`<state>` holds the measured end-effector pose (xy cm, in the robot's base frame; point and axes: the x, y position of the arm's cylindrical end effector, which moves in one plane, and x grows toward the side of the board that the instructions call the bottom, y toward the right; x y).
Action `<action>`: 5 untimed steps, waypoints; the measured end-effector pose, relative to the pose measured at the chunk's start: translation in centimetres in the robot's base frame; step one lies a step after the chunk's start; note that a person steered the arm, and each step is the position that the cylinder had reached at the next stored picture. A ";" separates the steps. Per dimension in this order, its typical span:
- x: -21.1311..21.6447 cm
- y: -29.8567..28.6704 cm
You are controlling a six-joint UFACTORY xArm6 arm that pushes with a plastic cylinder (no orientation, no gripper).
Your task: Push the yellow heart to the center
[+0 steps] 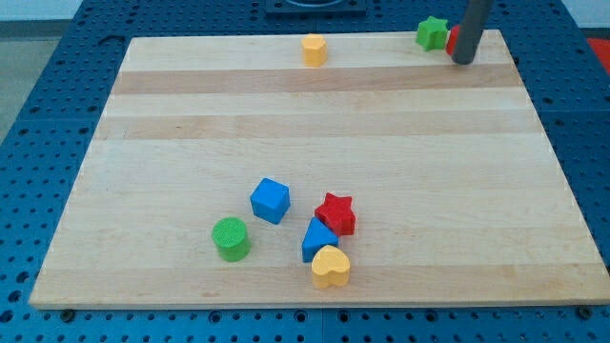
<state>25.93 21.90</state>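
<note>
Nearest the view's bottom, the matte yellow heart-shaped block [331, 267] sits on the pale wooden plank counter [315, 124], touching the blue triangular block [317, 238] just above it. A red star-shaped block [336, 213] adjoins these; a blue cube [270, 200] and a green cylinder [231, 238] lie to the left. Far up, a yellow hexagonal block [315, 49] stands alone. My tip [463, 60] rests at the top right, well apart from the heart, half hiding a red block [453, 40] of unclear shape beside a green star-shaped block [432, 33]. There is no claw; the rod's upper part is cut off.
</note>
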 end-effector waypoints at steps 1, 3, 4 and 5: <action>1.7 0.1; 14.9 0.9; 21.6 -1.0; 27.1 -4.5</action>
<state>53.04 17.42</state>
